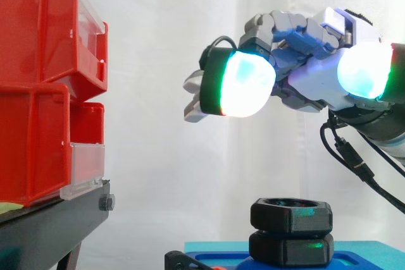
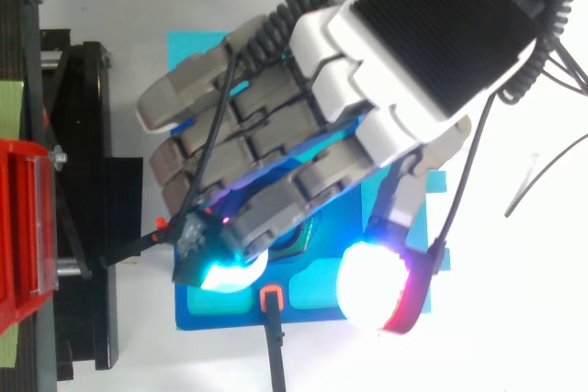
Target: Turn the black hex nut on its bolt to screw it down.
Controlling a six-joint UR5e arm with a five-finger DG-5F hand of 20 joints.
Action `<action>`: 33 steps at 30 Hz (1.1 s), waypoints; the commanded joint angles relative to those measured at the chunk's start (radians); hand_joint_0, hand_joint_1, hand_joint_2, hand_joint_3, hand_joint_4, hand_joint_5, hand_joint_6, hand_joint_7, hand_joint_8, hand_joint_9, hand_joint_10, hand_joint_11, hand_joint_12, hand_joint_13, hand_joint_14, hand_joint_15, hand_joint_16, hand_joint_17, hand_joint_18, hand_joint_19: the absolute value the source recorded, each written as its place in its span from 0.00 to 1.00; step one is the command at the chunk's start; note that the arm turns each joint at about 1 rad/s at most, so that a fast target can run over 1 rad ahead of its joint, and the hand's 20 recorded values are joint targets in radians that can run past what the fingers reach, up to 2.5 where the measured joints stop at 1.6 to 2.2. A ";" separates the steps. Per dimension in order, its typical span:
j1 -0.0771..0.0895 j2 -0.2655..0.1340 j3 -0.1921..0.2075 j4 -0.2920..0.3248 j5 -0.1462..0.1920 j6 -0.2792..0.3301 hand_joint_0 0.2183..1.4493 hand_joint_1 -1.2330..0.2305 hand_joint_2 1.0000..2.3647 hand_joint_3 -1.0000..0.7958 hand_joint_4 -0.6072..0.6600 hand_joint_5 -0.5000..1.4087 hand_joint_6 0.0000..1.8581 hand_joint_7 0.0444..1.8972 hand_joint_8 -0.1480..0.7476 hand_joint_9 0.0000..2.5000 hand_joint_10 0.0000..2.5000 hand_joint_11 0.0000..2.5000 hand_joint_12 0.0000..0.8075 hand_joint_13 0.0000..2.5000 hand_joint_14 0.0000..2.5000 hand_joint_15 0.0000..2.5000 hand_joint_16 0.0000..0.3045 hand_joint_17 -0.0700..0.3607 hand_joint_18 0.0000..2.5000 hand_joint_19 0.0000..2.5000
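Red bins (image 1: 38, 86) stacked on black stand (image 1: 57, 219), far left, well apart from work. Hand (image 1: 316, 86) hangs high at right, fingers (image 1: 243, 83) loosely bent and spread, gripping nothing. Blue base (image 1: 361, 251) at bottom, cut off by frame edge. Black hex nut (image 1: 291, 214) lies flat atop second black hex piece (image 1: 291, 248), turning axis upright, directly beneath hand, clear gap between. Next move likely straight descent to straddle nut. Bolt thread inside nut hard to make out; from above, hand covers nut.

Side level, close; top overhead, close; share robot hand (image 1: 310, 83), blue base (image 1: 380, 252).
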 commanded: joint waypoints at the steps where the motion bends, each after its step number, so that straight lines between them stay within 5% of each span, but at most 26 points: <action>1: 0.021 0.000 0.000 -0.025 0.030 -0.030 0.23 0.59 0.00 0.28 0.65 0.18 0.32 0.50 0.48 0.22 0.00 0.16 0.39 0.24 0.00 0.09 0.17 0.43 0.20 0.12; 11: 0.060 0.000 -0.010 -0.096 0.087 -0.119 0.23 0.58 0.00 0.28 0.66 0.19 0.29 0.55 0.48 0.22 0.00 0.16 0.39 0.24 0.00 0.09 0.17 0.43 0.20 0.13; 15: 0.069 0.000 -0.067 -0.064 0.107 -0.122 0.23 0.58 0.00 0.28 0.65 0.19 0.29 0.56 0.48 0.22 0.00 0.16 0.39 0.23 0.00 0.09 0.17 0.43 0.20 0.12; 21: 0.072 0.000 -0.084 -0.028 0.117 -0.122 0.23 0.58 0.00 0.28 0.65 0.19 0.28 0.57 0.48 0.22 0.00 0.17 0.38 0.23 0.00 0.09 0.16 0.42 0.20 0.12; 33: 0.064 0.000 -0.098 -0.051 0.114 -0.168 0.23 0.58 0.00 0.28 0.65 0.19 0.28 0.57 0.48 0.23 0.00 0.16 0.37 0.23 0.00 0.09 0.16 0.42 0.20 0.12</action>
